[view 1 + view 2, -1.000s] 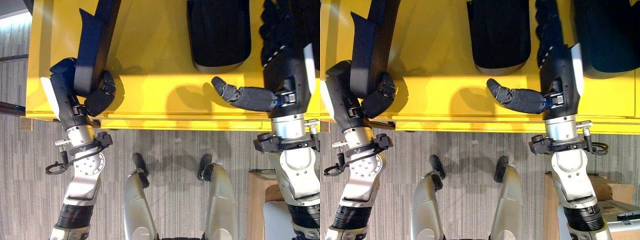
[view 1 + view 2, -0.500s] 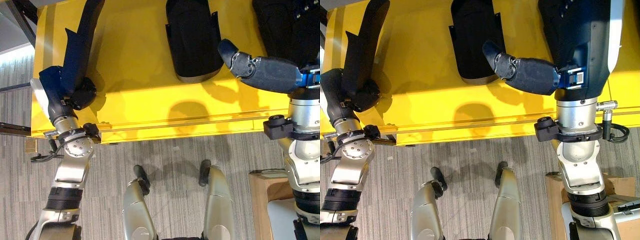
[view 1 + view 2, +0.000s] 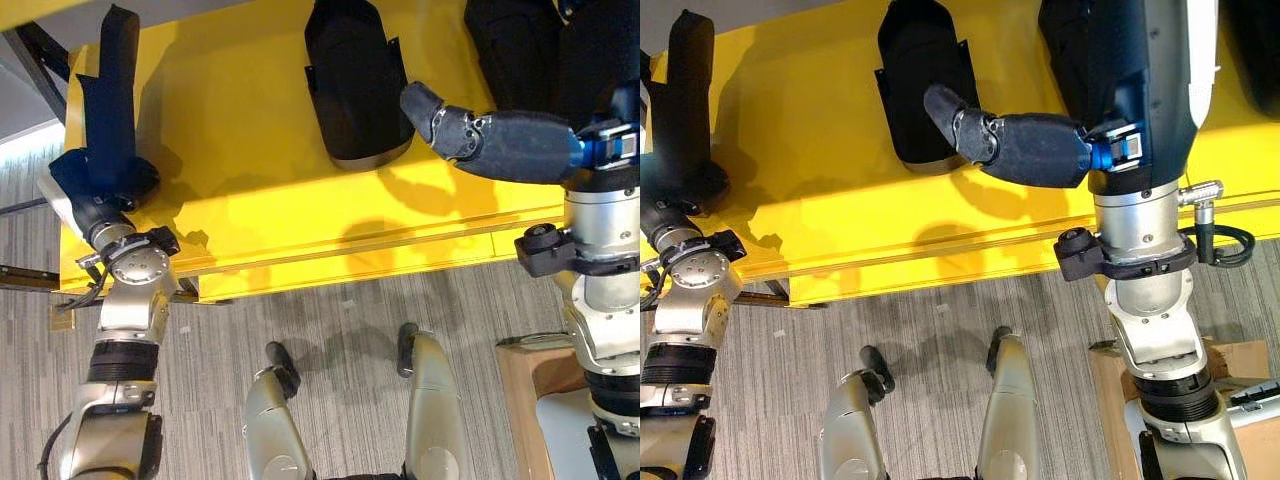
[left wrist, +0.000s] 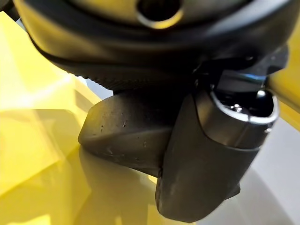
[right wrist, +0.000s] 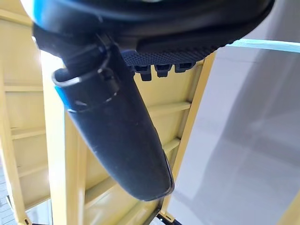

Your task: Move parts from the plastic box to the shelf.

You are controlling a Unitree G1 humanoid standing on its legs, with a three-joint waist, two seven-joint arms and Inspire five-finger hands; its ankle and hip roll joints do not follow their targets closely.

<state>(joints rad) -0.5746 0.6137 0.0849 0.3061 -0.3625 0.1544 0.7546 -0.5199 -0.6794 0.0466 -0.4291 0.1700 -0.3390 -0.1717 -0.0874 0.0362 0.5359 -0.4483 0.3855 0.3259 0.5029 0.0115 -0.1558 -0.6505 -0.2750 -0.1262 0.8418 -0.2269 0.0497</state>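
My left hand (image 3: 98, 182) is at the left end of the yellow shelf surface (image 3: 270, 200), shut on a long dark part (image 3: 105, 90) that stands up from its grip. In the left wrist view the thumb (image 4: 211, 154) presses against this part (image 4: 126, 136). My right hand (image 3: 1130, 70) hovers over the right of the shelf. Its thumb (image 3: 990, 135) sticks out straight, close to a black part (image 3: 915, 80) lying mid-shelf. In the right wrist view the thumb (image 5: 117, 136) has nothing in its grasp. Another dark part (image 3: 510, 40) lies under the right hand.
The shelf's front edge (image 3: 380, 260) runs across the view above grey carpet (image 3: 340, 310). A brown box (image 3: 1230, 375) stands on the floor at the lower right. A dark frame bar (image 3: 25, 275) juts out by the shelf's left end.
The whole view has shifted. Against the shelf, my right hand has risen higher, its thumb now beside the middle black part. My left hand still holds the long part.
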